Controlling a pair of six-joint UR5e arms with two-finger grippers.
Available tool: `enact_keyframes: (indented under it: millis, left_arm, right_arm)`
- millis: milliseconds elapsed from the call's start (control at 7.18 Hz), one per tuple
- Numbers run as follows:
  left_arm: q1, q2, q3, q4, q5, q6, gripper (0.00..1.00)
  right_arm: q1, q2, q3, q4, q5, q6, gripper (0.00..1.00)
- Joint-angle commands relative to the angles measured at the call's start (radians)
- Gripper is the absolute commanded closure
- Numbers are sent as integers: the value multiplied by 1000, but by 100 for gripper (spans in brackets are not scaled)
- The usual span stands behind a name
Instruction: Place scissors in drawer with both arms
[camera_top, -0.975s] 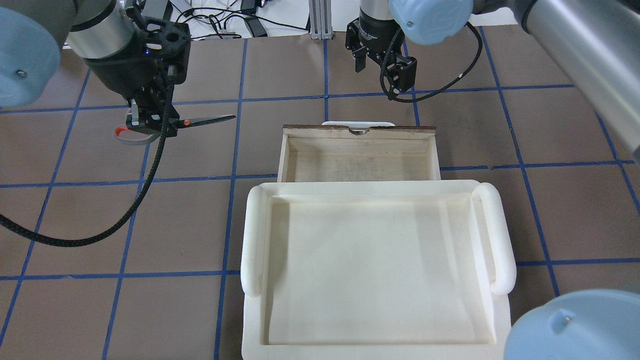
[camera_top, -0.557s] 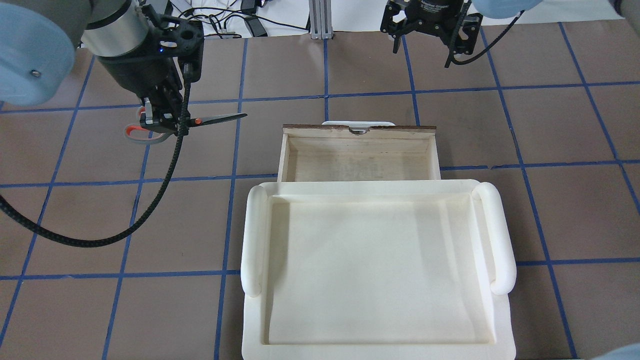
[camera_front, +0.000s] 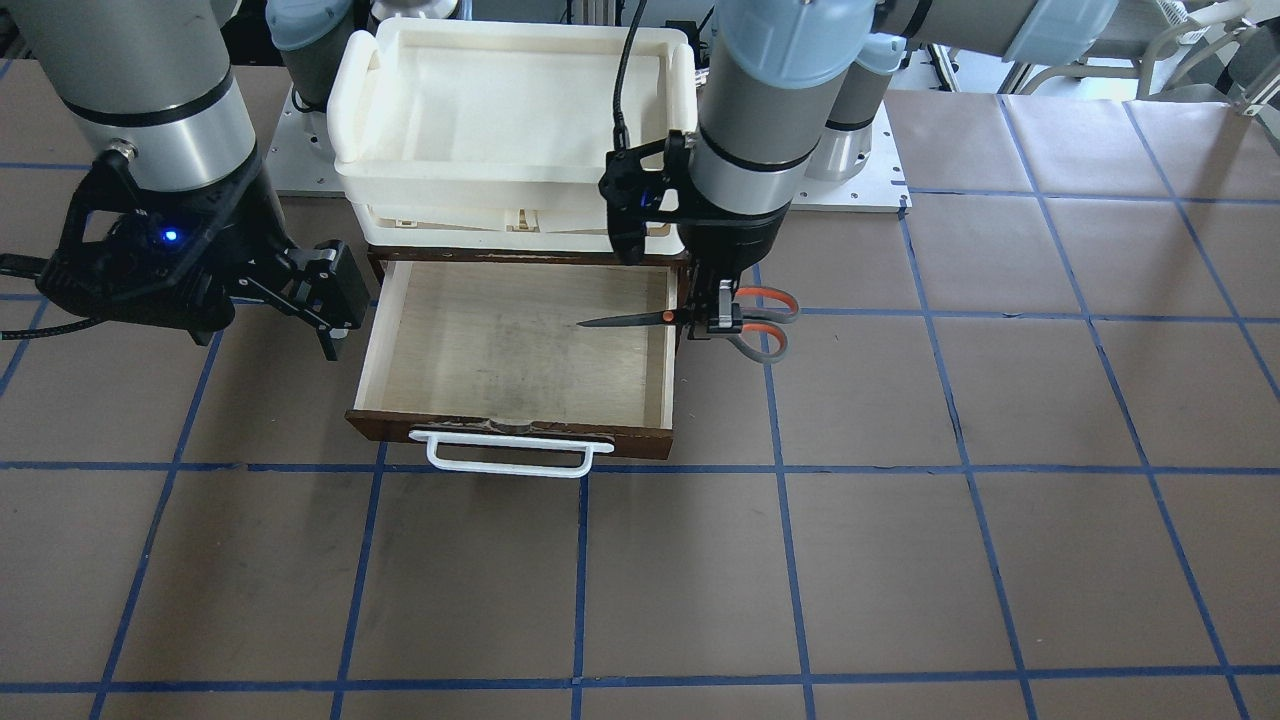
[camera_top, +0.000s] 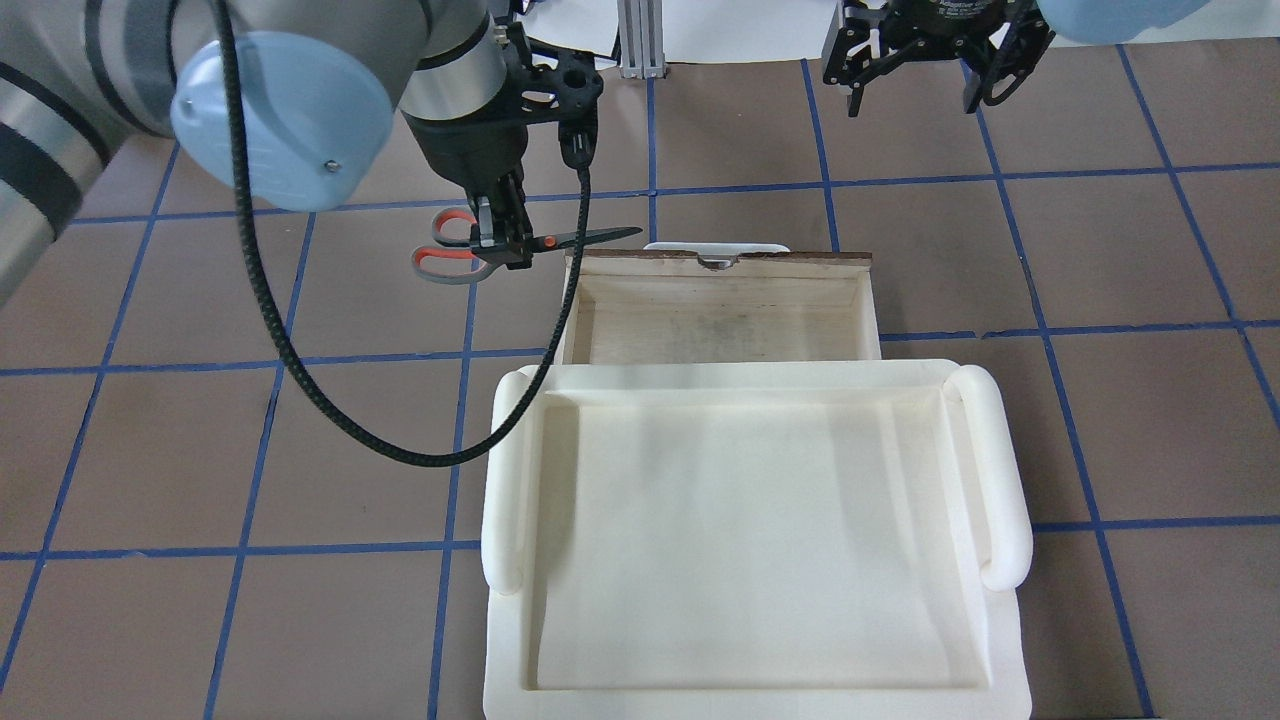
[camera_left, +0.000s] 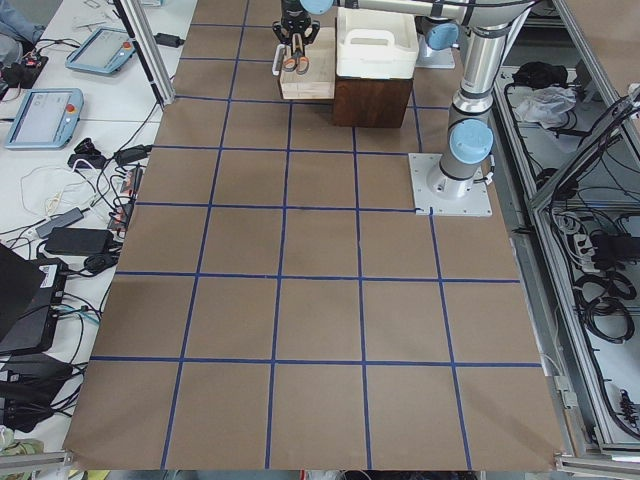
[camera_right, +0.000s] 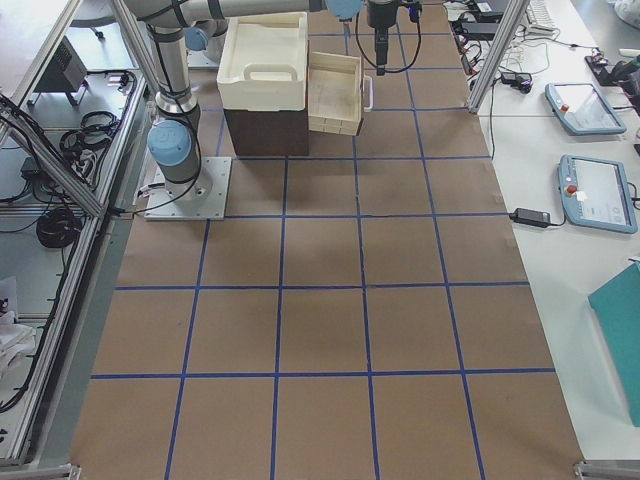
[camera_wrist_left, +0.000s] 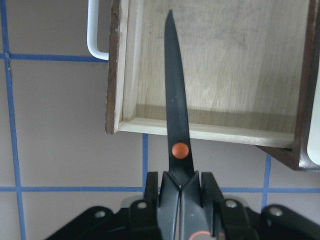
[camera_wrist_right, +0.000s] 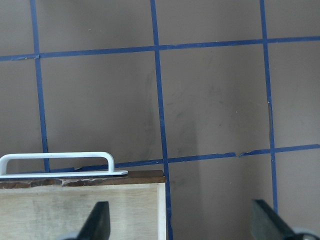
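My left gripper (camera_top: 500, 240) is shut on the scissors (camera_top: 585, 238), gripping just behind the orange pivot. The grey and orange handles stick out to the left. The dark blades lie level and closed, with the tip over the open drawer (camera_top: 570, 300) past its side wall. The left wrist view shows the blade (camera_wrist_left: 176, 115) crossing the drawer wall (camera_wrist_left: 200, 131) over the pale plywood floor. In the front view the left gripper (camera_front: 722, 318) holds the scissors (camera_front: 625, 320) beside the drawer (camera_front: 665, 360). My right gripper (camera_top: 912, 80) is open and empty, beyond the drawer's far right corner (camera_wrist_right: 100, 178).
The cream-white plastic tray (camera_top: 1000, 480) sits on the cabinet above the drawer, nearer the robot. The drawer's white bar handle (camera_front: 510, 462) faces away from the robot. The left arm's black cable (camera_top: 300, 360) hangs in a loop over the table.
My left arm has carried the scissors to the right, from open table to the drawer's side, so the blade tip is now over the drawer. The right gripper has moved away to the right.
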Motion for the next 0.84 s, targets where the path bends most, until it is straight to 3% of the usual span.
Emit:
enact_keyframes:
  millis: [0,696]
  left_arm:
    - [-89,-84,4,65,-3,-96,100]
    - [-170,-147,4,115,-30,-228,100]
  right_arm:
    - [-9,-17,8,4,1,-129,0]
    - [-11,-58,37,64,36,-166,0]
